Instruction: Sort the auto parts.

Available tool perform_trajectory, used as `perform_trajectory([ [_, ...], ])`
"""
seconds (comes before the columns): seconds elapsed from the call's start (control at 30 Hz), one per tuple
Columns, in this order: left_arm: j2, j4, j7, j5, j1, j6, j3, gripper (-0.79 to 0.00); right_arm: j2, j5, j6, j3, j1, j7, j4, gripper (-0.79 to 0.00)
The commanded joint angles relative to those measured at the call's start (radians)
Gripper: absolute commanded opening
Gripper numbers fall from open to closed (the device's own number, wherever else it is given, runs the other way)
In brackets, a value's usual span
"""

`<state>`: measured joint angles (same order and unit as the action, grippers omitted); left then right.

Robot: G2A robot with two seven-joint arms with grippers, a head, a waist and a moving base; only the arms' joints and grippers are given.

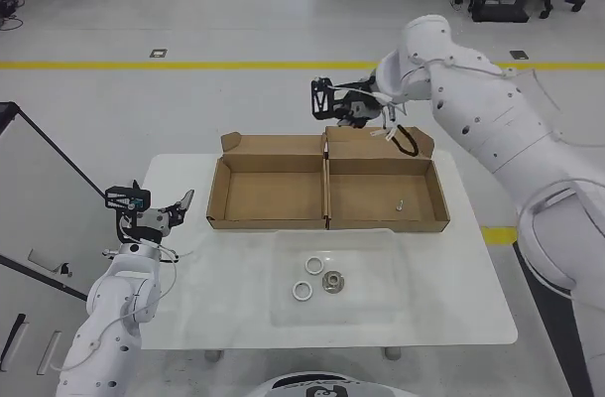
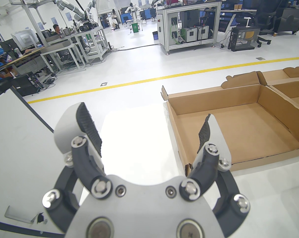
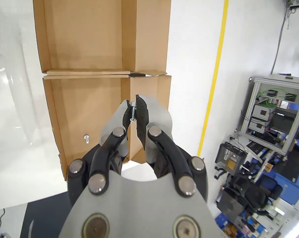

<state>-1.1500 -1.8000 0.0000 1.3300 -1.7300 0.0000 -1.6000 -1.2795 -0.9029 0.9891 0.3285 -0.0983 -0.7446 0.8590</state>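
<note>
- Our left gripper (image 1: 162, 205) hovers at the table's (image 1: 213, 288) left edge, jaws spread wide with nothing in them. There's bare tabletop between it and the left box (image 1: 268, 197).
- The clear tray (image 1: 372, 298) near the front edge holds one white ring (image 1: 313, 264), a second white ring (image 1: 302, 291) and a metal nut (image 1: 332, 283).
- Our right gripper (image 3: 133, 106) is raised above the far edge of the right box (image 1: 367, 198), pinched narrow on a small bolt (image 3: 132, 113). Another bolt (image 1: 398, 207) lies inside that box.

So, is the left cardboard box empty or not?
Empty: the left cardboard box shows a bare floor; the right box holds one bolt.
</note>
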Motion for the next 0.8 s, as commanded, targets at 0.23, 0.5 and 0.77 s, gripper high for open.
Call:
perform_trajectory([
  [0.23, 0.0, 0.0, 0.0, 0.0, 0.0, 0.0, 0.0, 0.0, -0.092, -0.077, 0.023, -0.091, -0.043, -0.004, -0.206, -0.785],
  [0.5, 0.0, 0.0, 0.0, 0.0, 0.0, 0.0, 0.0, 0.0, -0.153, -0.101, 0.023, -0.133, -0.092, 0.013, -0.361, -0.785],
  [0.77, 0.0, 0.0, 0.0, 0.0, 0.0, 0.0, 0.0, 0.0, -0.194, -0.116, 0.023, -0.153, -0.135, 0.05, -0.469, -0.785],
])
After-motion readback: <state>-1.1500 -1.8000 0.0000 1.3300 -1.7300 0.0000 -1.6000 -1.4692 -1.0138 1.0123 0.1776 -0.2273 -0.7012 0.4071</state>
